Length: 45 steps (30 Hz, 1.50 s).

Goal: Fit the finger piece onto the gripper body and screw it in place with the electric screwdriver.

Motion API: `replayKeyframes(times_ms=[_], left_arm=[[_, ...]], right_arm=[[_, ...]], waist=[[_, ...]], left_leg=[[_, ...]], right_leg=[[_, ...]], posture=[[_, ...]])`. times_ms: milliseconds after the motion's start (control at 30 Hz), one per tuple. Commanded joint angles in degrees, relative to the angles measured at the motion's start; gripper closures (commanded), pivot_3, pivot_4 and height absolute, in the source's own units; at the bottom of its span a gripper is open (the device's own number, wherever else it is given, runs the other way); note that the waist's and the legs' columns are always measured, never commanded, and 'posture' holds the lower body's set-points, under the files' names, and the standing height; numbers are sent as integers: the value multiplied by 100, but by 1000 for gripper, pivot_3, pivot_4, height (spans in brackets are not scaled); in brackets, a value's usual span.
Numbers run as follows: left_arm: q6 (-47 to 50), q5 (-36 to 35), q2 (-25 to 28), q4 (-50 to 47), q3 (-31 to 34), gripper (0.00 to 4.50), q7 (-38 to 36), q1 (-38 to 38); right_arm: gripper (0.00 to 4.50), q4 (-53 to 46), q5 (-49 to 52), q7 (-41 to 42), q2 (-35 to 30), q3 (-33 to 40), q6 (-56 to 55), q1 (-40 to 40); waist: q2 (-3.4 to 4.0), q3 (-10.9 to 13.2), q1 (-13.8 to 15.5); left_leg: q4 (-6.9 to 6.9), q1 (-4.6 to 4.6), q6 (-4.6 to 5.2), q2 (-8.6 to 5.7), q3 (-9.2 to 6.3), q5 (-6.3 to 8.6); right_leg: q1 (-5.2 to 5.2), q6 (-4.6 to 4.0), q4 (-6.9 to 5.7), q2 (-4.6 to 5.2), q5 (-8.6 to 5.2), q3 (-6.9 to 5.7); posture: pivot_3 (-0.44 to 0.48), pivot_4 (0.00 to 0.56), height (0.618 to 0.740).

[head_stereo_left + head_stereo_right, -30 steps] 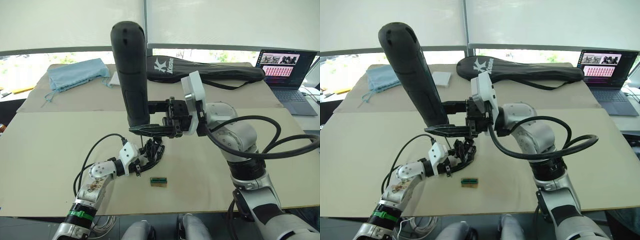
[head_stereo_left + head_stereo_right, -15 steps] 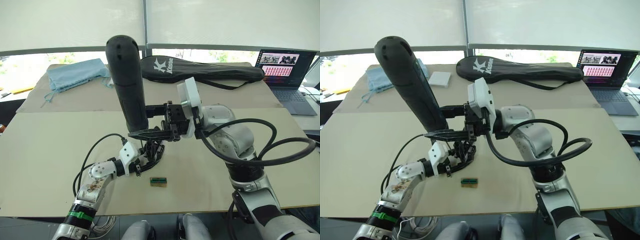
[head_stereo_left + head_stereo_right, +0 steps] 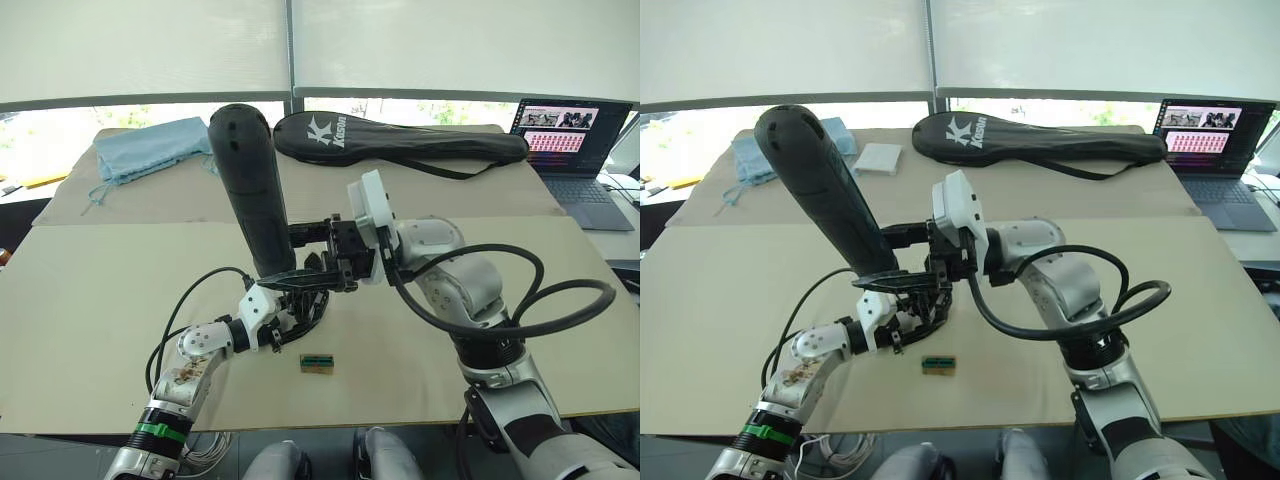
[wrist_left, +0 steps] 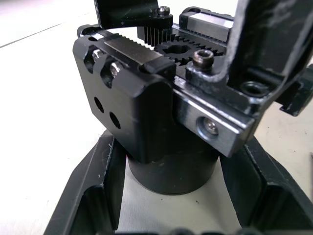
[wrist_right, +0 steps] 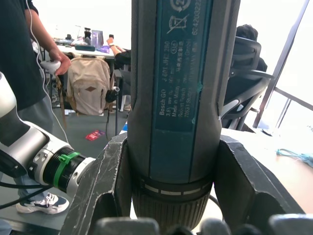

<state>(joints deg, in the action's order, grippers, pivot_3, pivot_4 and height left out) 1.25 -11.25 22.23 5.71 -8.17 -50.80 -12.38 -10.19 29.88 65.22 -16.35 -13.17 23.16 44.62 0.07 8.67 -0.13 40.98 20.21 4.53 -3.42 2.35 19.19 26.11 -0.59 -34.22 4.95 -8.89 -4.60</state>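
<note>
1. Two arms meet over the middle of the tan table (image 3: 90,290), and the action is tight around one small black assembly.
2. The right gripper (image 3: 300,262) is clamped on the electric screwdriver (image 3: 248,180); the wrist view shows both fingers pressed against the barrel just above its collar.
3. The screwdriver stands tall with its rounded end up and leaning away toward the robot's left, its lower end pointing down at the assembly.
4. The left gripper (image 3: 290,315) sits low on the table, its two fingers on either side of the gripper body (image 4: 161,117), closed around the round base.
5. The gripper body stands upright on that base near the table's centre; the left wrist view shows its gear teeth, rack and screw heads on top.
6. I cannot make out the finger piece as a separate part; the black shapes at the top of the body are too cropped to name.
7. A small green-and-tan box (image 3: 317,363) lies just in front of the left gripper, apart from it.
8. At the back of the table: a blue cloth bag (image 3: 150,145) on the left, a black racket bag (image 3: 400,140) in the middle, a laptop (image 3: 570,145) on the right.
9. The right wrist view shows a person (image 5: 24,58) standing in the room behind.
</note>
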Motion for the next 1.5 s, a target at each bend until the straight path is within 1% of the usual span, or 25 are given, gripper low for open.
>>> replayKeyframes(times_ms=[33,433,1500], left_arm=[[74,71,37,87,-133,2227,-60,136],[49,70,25,132,-140,2227,-72,136],[-15,67,28,215,-130,2227,-73,119]], right_arm=[[2572,-135,27,38,47,80,-270,120],[2572,-75,-92,40,149,87,-412,106],[2572,3,-338,122,121,-53,-508,148]], waist=[[0,0,-1],[0,0,-4],[0,0,-14]], left_leg=[[0,0,0,0,0,0],[0,0,0,0,0,0],[0,-1,-3,0,0,-2]], right_leg=[[0,0,0,0,0,0],[0,0,0,0,0,0],[0,0,0,-1,0,0]], posture=[[0,150,740],[0,150,740],[0,150,740]])
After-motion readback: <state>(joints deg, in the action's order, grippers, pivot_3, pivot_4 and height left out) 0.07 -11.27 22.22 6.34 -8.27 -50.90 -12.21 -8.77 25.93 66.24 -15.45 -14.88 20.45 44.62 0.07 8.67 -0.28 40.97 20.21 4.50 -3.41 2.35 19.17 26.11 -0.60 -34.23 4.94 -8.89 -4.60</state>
